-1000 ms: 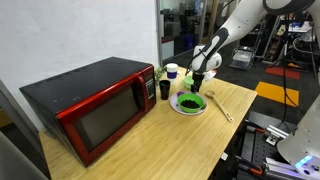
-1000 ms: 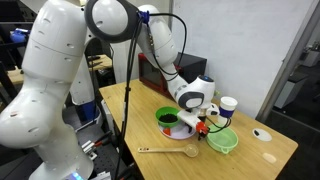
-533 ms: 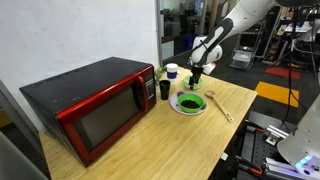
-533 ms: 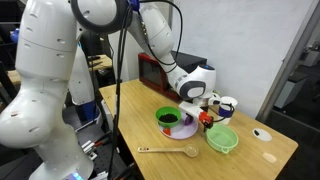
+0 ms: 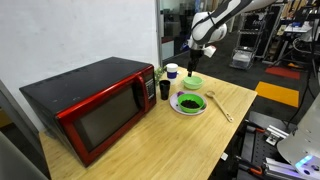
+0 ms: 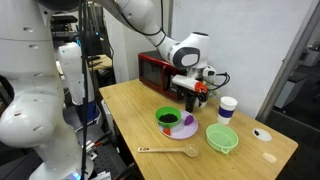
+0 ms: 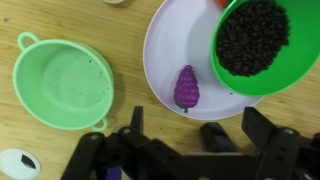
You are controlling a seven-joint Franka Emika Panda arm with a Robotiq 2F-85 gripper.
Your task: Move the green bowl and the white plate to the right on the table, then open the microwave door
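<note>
Gripper [image 7: 196, 125] released, jaws wide, hovering above green bowl [image 7: 60, 85] and white plate [image 7: 172, 40]

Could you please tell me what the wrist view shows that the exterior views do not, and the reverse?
Only the wrist view: a close-up of the small purple item lying on the white plate. Only the exterior views: the red microwave, its door shut, and a white cup behind the dishes. Both: the green bowl beside the plate on the table, with the open gripper above them.
</note>
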